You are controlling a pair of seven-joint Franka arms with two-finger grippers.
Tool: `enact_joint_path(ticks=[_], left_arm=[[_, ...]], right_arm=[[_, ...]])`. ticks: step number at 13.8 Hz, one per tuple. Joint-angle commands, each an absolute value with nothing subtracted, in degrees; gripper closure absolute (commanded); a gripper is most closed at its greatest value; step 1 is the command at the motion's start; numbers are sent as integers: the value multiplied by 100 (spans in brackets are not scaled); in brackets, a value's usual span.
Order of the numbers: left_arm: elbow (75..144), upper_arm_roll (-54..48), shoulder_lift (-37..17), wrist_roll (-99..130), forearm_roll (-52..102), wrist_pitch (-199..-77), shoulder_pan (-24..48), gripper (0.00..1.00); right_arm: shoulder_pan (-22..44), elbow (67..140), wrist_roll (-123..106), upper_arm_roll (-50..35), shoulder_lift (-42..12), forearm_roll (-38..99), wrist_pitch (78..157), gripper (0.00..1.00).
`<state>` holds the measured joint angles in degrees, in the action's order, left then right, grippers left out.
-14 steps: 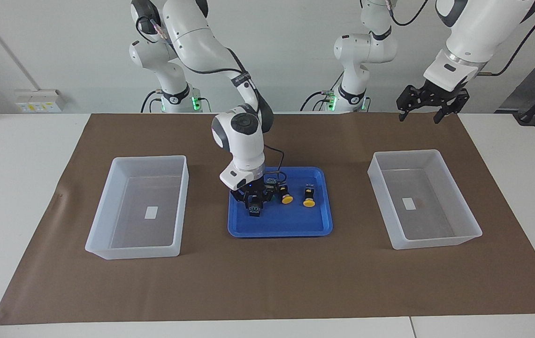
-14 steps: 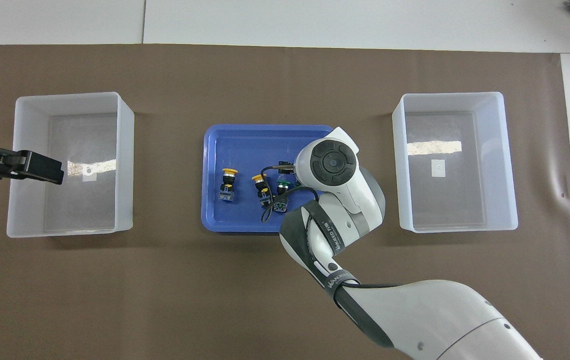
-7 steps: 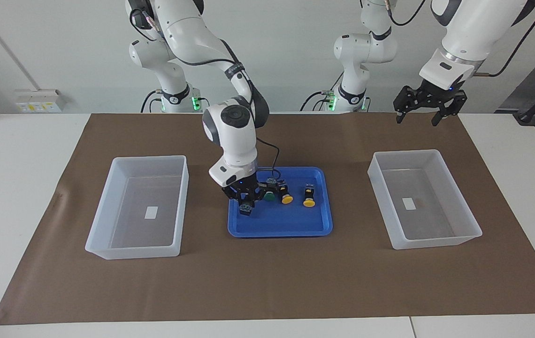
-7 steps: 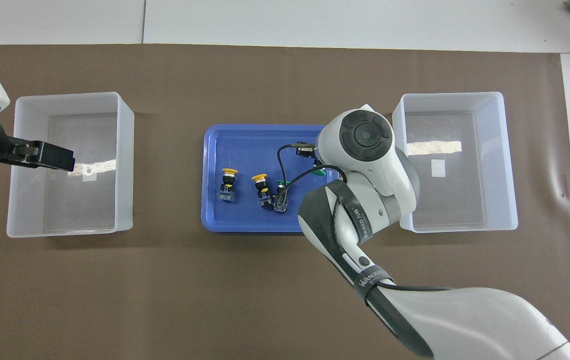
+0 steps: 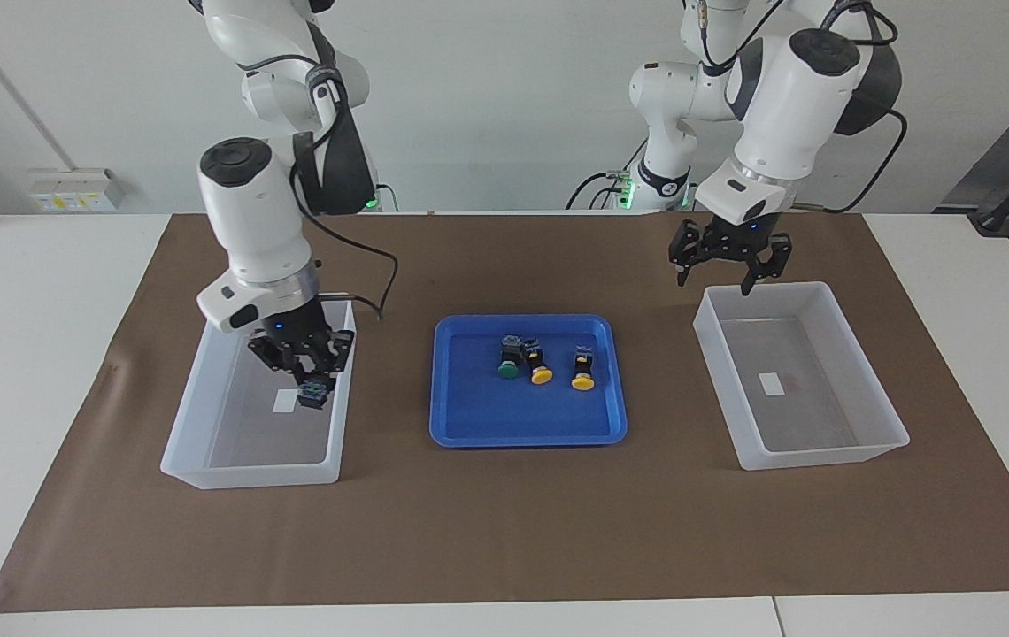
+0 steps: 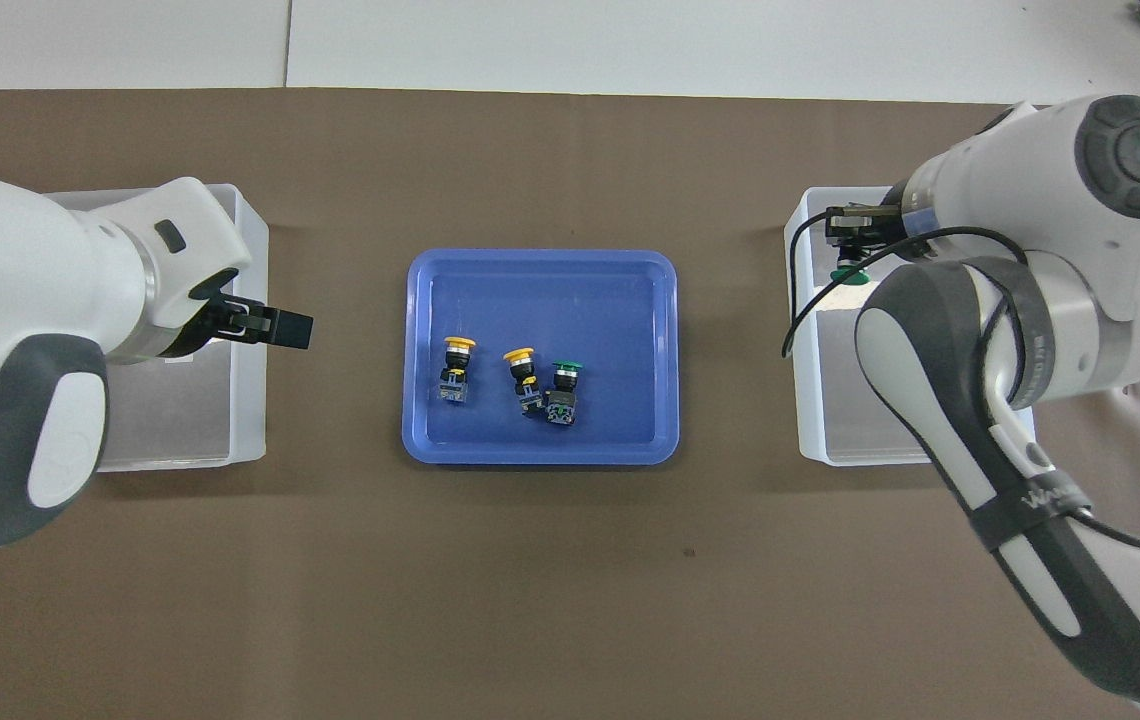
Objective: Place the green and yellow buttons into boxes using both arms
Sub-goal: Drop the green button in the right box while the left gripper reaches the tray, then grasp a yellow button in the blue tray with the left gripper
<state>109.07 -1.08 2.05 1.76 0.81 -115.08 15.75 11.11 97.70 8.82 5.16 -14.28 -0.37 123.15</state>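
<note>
My right gripper [image 5: 309,379] is shut on a green button [image 5: 313,394] and holds it above the box [image 5: 204,447] at the right arm's end. In the overhead view the green cap [image 6: 845,274] shows under this gripper [image 6: 850,255], over that box [image 6: 815,445]. One green button [image 5: 509,361] and two yellow buttons [image 5: 541,368] [image 5: 582,372] lie in the blue tray [image 5: 478,425]. My left gripper [image 5: 714,276] is open and empty above the middle of the other box's tray-side wall.
The blue tray [image 6: 450,440] sits mid-table between the two boxes on a brown mat [image 5: 504,522]. In the overhead view the left gripper [image 6: 270,327] overhangs the wall of its box [image 6: 180,455]. Each box floor carries a small white label [image 5: 769,383].
My right gripper lifted a green button from the tray and carried it over the box at its end. My left gripper came down and toward the tray, over the middle of its box's tray-side wall.
</note>
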Motion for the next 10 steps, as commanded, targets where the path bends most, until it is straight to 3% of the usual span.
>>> enact_joint_path(ticks=[1, 7, 10], left_arm=[[11522, -35, 72, 745, 70, -12399, 2011, 0], [12216, -44, -333, 1081, 70, -13894, 2302, 0], [12173, -35, -1079, 1492, 70, -14701, 2688, 0]], right_arm=[[617, 10150, 46, 431, -1327, 44, 12401, 100], [176, 11109, -500, 431, -1669, 378, 14165, 100], [141, 11127, -536, 431, -1802, 378, 14282, 100]])
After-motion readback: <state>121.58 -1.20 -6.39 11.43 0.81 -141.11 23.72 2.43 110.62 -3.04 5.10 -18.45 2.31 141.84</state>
